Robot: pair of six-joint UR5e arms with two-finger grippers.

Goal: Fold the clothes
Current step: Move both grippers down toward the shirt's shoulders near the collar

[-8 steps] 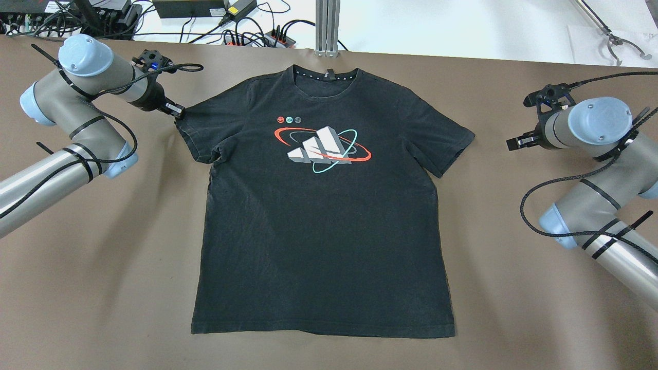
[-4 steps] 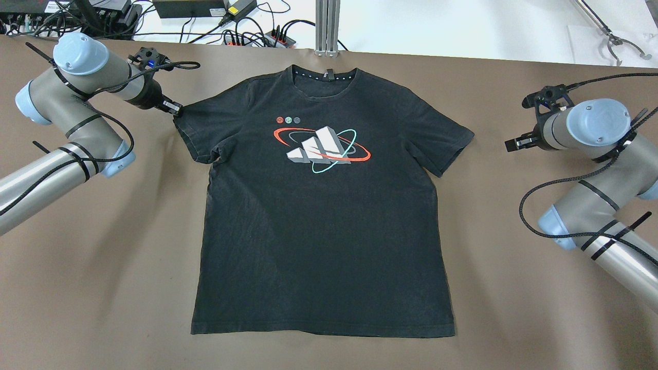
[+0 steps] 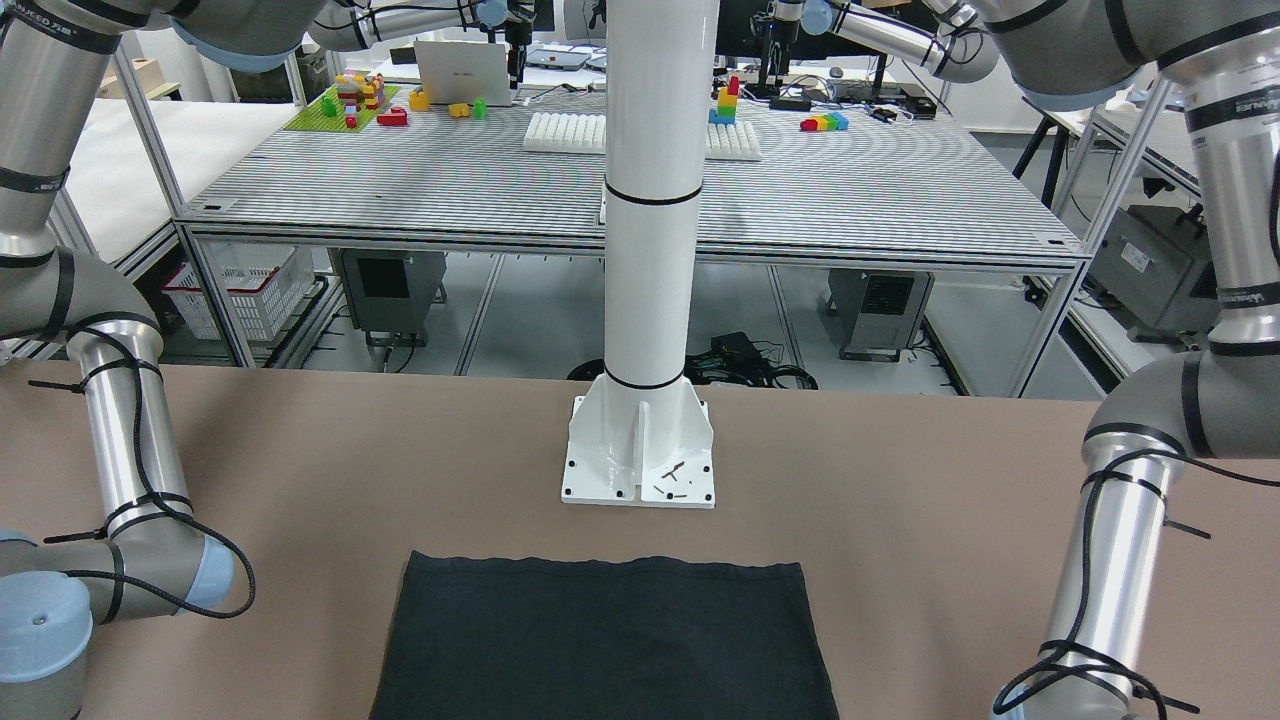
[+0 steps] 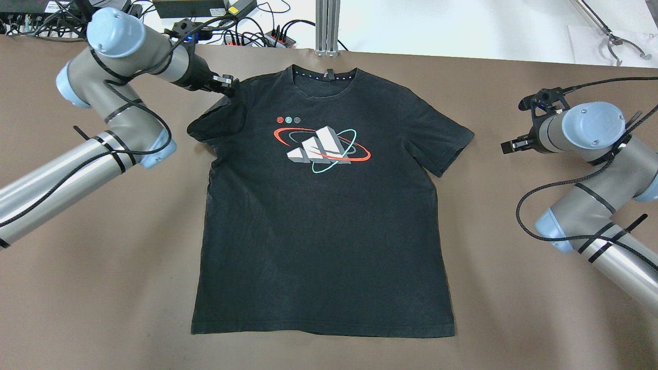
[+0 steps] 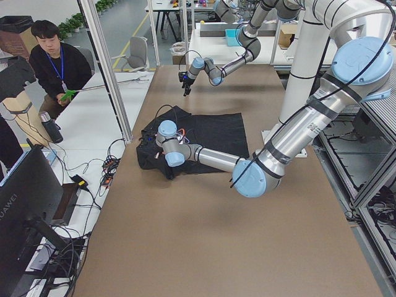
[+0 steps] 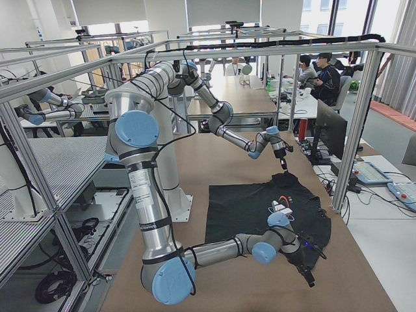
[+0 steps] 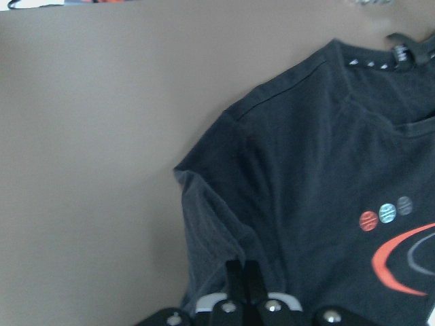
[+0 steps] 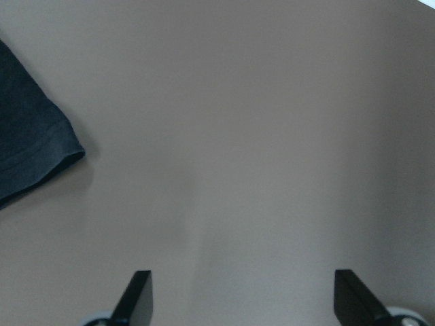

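Note:
A black T-shirt (image 4: pixel 318 231) with a white three-stripe logo (image 4: pixel 318 146) lies flat and face up on the brown table. My left gripper (image 4: pixel 229 87) is shut on the left sleeve (image 4: pixel 216 123) and holds it lifted and drawn inward over the shoulder. In the left wrist view the shut fingertips (image 7: pixel 242 272) pinch the dark fabric (image 7: pixel 299 176). My right gripper (image 4: pixel 506 146) is open and empty, a little off the right sleeve (image 4: pixel 452 139). In the right wrist view its gripper (image 8: pixel 241 292) is spread over bare table, with the sleeve hem (image 8: pixel 27 129) at the left.
Power strips and cables (image 4: pixel 247 36) and an aluminium post (image 4: pixel 327 25) stand along the table's back edge. A grabber tool (image 4: pixel 617 43) lies on the white surface at back right. The white column base (image 3: pixel 640 450) stands behind the shirt's hem (image 3: pixel 600 570). An operator (image 5: pixel 55 68) sits beyond the table.
My left gripper has moved right and toward the back edge with the left sleeve, lifting it and folding it inward. My right gripper has stayed nearly still.

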